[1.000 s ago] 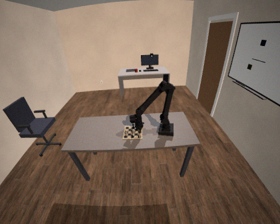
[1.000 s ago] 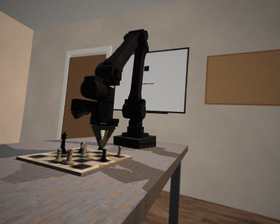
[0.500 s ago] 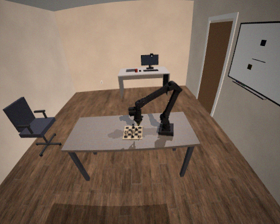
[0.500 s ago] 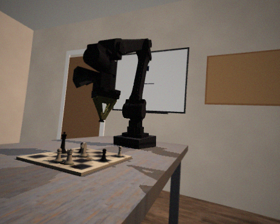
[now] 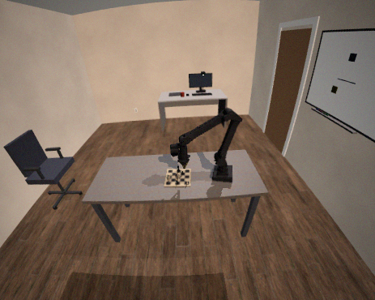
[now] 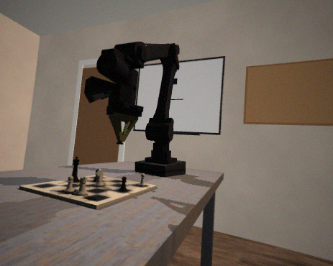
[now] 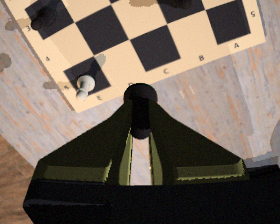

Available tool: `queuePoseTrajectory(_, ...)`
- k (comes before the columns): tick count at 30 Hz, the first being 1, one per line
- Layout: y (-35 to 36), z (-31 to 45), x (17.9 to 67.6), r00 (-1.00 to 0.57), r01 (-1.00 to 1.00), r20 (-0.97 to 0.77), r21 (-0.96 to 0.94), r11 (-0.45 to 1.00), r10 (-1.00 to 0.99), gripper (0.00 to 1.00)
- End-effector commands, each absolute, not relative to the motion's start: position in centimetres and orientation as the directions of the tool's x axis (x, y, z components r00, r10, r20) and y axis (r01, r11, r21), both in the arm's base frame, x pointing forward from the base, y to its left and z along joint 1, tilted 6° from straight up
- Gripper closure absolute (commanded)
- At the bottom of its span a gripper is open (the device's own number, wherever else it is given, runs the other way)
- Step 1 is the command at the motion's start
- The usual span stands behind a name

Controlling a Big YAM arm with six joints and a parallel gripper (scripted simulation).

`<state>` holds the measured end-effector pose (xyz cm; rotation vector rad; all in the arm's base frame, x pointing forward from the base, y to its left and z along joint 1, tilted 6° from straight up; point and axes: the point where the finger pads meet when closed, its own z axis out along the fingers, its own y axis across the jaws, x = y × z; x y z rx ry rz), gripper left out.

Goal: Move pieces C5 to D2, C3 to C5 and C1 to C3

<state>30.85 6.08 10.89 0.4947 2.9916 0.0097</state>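
My gripper [image 5: 185, 165] [image 6: 121, 139] [image 7: 140, 109] is shut on a small black piece, whose dark base shows past the fingertips. It hangs high over the board's row-5 side. The board [image 6: 97, 206] [image 7: 122, 60] has a bare dark C5 [image 7: 155, 48] in the wrist view. A white piece [image 6: 100, 180] stands upright around C3. A white pawn [image 6: 70, 185] stands around C1, beside a taller white piece [image 6: 83, 187] around D1. D2 [image 6: 100, 189] looks bare. The held piece's exact type is hidden by the fingers.
A tall black king [image 6: 75, 170] stands at the far side around A3. A black pawn [image 6: 124, 184] [image 7: 43, 19] stands on E3 and a white pawn [image 6: 142, 180] [image 7: 85, 84] on E5. A dark piece [image 5: 183, 173] stands around B4. The arm's base is right of the board.
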Motion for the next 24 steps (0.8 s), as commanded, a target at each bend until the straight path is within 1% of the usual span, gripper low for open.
queuePoseTrajectory(1, 8.9, 13.0, 37.7, -0.986, 0.05, -0.16, 0.018, 0.999, 0.052, 1.0)
queuePoseTrajectory(2, 9.3, 13.3, 38.8, -0.987, 0.04, -0.154, 0.016, 0.999, 0.042, 1.0)
queuePoseTrajectory(3, 9.9, 13.3, 40.0, -0.989, -0.036, -0.145, 0.002, 0.999, -0.035, 1.0)
queuePoseTrajectory(5, 9.9, 13.3, 40.0, -0.989, -0.036, -0.145, 0.002, 0.999, -0.035, 1.0)
queuePoseTrajectory(6, 9.7, 13.3, 41.7, -0.988, -0.065, -0.141, -0.005, 0.998, -0.065, 1.0)
queuePoseTrajectory(7, 9.9, 13.3, 42.2, -0.986, -0.089, -0.141, -0.009, 0.996, -0.089, 1.0)
queuePoseTrajectory(10, 10.3, 13.3, 42.3, -0.985, -0.1, -0.141, -0.009, 0.995, -0.101, 1.0)
queuePoseTrajectory(11, 9.9, 11.2, 40.1, -0.99, -0.105, -0.088, -0.017, 0.994, -0.106, 1.0)
queuePoseTrajectory(13, 10.0, 12.6, 40.2, -0.987, -0.106, -0.123, -0.013, 0.994, -0.107, 1.0)
queuePoseTrajectory(14, 10.4, 14.6, 42.0, -0.979, -0.105, -0.172, -0.006, 0.994, -0.105, 1.0)
queuePoseTrajectory(16, 10.6, 14.9, 42.6, -0.975, -0.105, -0.196, -0.002, 0.994, -0.104, 1.0)
queuePoseTrajectory(19, 10.3, 12.4, 41.5, -0.985, -0.106, -0.135, -0.011, 0.994, -0.106, 1.0)
queuePoseTrajectory(24, 10.1, 11.1, 40.8, -0.988, -0.105, -0.112, -0.015, 0.994, -0.106, 1.0)
